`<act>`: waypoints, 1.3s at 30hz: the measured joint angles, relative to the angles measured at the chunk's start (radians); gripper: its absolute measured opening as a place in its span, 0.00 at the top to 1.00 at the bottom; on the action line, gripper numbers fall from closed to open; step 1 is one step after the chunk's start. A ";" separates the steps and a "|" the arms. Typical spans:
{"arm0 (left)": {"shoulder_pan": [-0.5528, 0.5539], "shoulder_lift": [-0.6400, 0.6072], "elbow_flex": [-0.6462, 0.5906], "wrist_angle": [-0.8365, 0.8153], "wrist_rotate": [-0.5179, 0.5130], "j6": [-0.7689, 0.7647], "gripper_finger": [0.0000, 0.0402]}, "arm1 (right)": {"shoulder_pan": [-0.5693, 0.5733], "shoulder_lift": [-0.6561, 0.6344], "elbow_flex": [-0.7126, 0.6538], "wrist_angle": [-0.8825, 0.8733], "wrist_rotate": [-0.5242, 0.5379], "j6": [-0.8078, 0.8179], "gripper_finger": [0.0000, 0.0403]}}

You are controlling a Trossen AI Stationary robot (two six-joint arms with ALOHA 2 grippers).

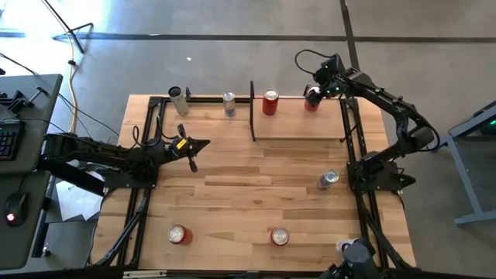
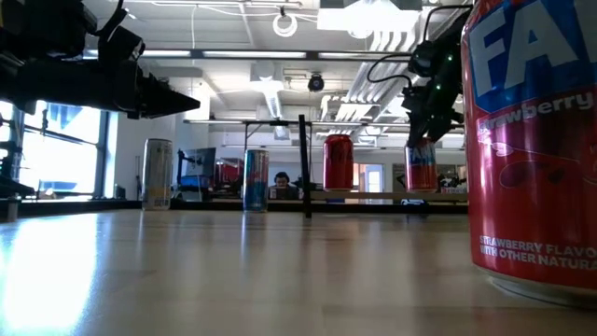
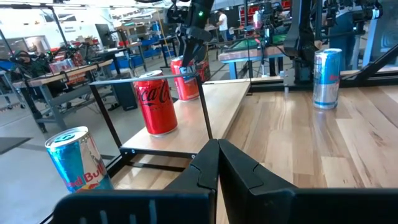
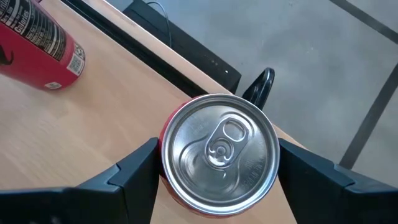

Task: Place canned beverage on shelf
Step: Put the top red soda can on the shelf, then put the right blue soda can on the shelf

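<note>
Table [image 1: 256, 201]: slatted wood top; both arms work over it.
Shelf [image 1: 298, 124]: pale wood panel at the far right of the table, thin black bars at its sides.
Right gripper [image 1: 313, 96]: over the shelf's far right corner, a finger on each side of a red can [image 4: 219, 155]; the fingers [image 4: 134, 171] look to be touching the can's sides.
Left gripper [image 1: 203, 143]: above the table's left middle, pointing right toward the shelf, fingers pressed together with nothing between them.
Red can: upright on the shelf's far right corner, long axis vertical, pull-tab top facing up.
Cola can [image 1: 270, 102]: upright on the shelf's far edge, left of the red can and apart from it.
Other cans: 2 [image 1: 229, 103] stand at the far edge left of the shelf, 1 [image 1: 328, 179] at right, 2 [image 1: 180, 234] near the front.
</note>
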 joint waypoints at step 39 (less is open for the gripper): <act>0.000 0.000 0.000 0.000 0.000 0.001 1.00 | 0.054 -0.099 -0.003 -0.071 0.071 0.038 0.14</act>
